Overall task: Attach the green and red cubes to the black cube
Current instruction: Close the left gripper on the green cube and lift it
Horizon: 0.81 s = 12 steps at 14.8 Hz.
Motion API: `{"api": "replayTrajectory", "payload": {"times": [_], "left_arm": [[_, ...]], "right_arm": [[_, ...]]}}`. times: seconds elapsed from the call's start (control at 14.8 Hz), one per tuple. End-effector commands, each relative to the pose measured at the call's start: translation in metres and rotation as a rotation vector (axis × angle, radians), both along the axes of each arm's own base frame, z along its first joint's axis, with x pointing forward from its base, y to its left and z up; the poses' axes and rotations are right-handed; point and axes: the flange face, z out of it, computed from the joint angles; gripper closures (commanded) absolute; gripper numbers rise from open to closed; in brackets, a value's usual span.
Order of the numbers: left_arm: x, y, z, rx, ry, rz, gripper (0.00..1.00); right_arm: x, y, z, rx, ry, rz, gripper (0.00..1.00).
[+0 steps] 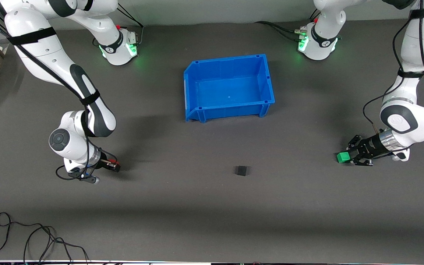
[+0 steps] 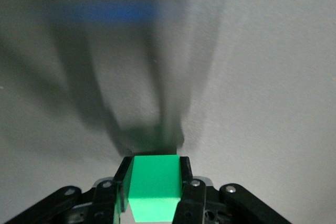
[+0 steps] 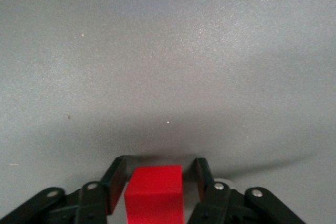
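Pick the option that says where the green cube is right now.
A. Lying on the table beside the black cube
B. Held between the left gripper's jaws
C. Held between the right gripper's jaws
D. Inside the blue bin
B: the green cube sits clamped in the left gripper toward the left arm's end of the table, apart from the black cube; the right gripper is closing around the red cube.

The small matte black cube (image 1: 240,170) lies on the dark grey table (image 1: 212,221), nearer the front camera than the blue plastic bin (image 1: 228,87).
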Motion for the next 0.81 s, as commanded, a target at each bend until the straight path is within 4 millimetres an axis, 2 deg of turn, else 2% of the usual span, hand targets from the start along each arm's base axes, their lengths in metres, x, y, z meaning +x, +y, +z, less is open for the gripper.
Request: {"api": "replayTrajectory", "payload": {"times": [0.0, 0.14, 0.27, 0.34, 0.47, 0.61, 0.74], "left_arm": [[0.019, -0.013, 0.020, -0.017, -0.038, 0.006, 0.89], [0.038, -0.026, 0.038, -0.062, -0.031, 0.017, 0.90], [0.055, -0.060, 0.052, -0.088, -0.023, -0.001, 0.90], [0.062, -0.087, 0.056, -0.088, -0.024, -0.023, 0.90], [0.074, -0.143, 0.056, -0.086, -0.027, -0.097, 0.90], [0.077, -0.195, 0.051, -0.080, -0.029, -0.163, 0.90], [0.082, -0.245, 0.041, -0.060, -0.021, -0.150, 0.91]], "right_arm": [[-0.002, 0.002, 0.000, 0.012, -0.015, -0.023, 0.58], [-0.001, 0.002, 0.003, 0.012, -0.018, -0.022, 0.69], [-0.001, 0.002, 0.005, 0.014, -0.020, -0.027, 0.87], [-0.001, 0.004, 0.007, 0.015, -0.021, -0.033, 0.93], [0.000, 0.011, 0.012, 0.030, -0.025, -0.109, 0.95], [0.003, 0.034, 0.019, 0.051, -0.034, -0.234, 0.95], [0.008, 0.075, 0.027, 0.078, -0.049, -0.370, 0.99]]}}
